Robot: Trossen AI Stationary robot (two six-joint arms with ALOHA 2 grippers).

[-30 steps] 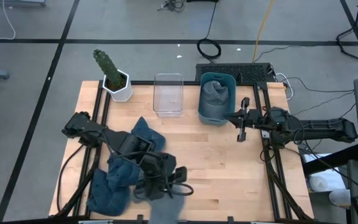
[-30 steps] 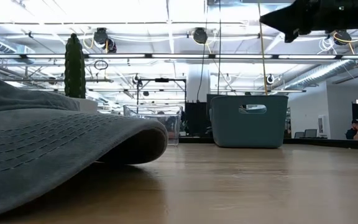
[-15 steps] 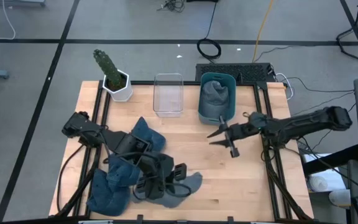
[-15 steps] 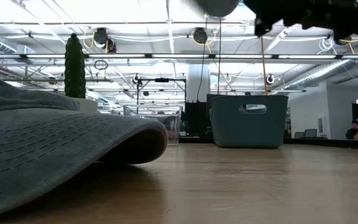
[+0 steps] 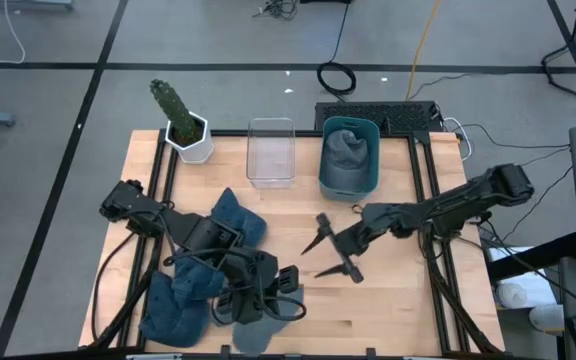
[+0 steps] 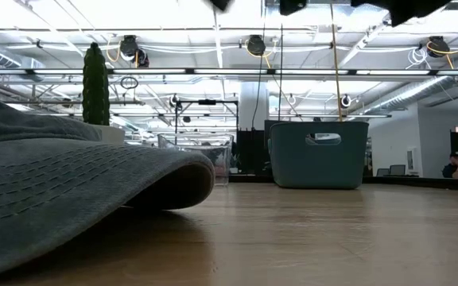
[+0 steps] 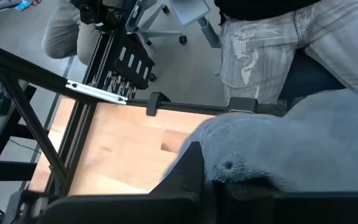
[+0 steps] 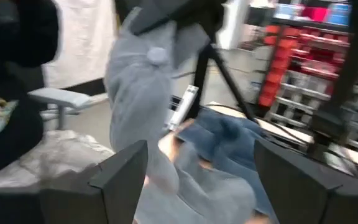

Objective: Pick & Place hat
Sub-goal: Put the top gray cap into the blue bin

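Several blue hats (image 5: 196, 283) lie heaped at the table's near left. My left gripper (image 5: 259, 300) is over the heap's right side, shut on a grey-blue hat (image 8: 143, 87). In the right wrist view that hat hangs below it. My right gripper (image 5: 314, 259) is open over the middle of the table, right of the heap, its fingers pointing at the hanging hat and touching nothing. Another grey hat (image 5: 347, 148) lies in the teal bin (image 5: 349, 185) at the far side. In the low view a grey hat brim (image 6: 70, 191) rests on the tabletop close by. My left gripper pinches a bunched part of the grey-blue hat's cloth (image 7: 232, 169) between its two fingers, from above. The hat (image 8: 135, 118) hangs down below the fingers. I cannot tell whether its lower end is on the table, nor one layer from several.
A clear box (image 5: 271, 152) and a potted cactus (image 5: 180, 122) stand at the far edge, left of the teal bin. Bare wood (image 5: 388, 300) lies at the near right. A person in grey jeans (image 7: 272, 43) sits just past the table's near edge.
My right gripper has swung from beside the teal bin toward the table's left and near edges, out over the middle, and has opened wide on the way. My left gripper has stayed shut on its hat.
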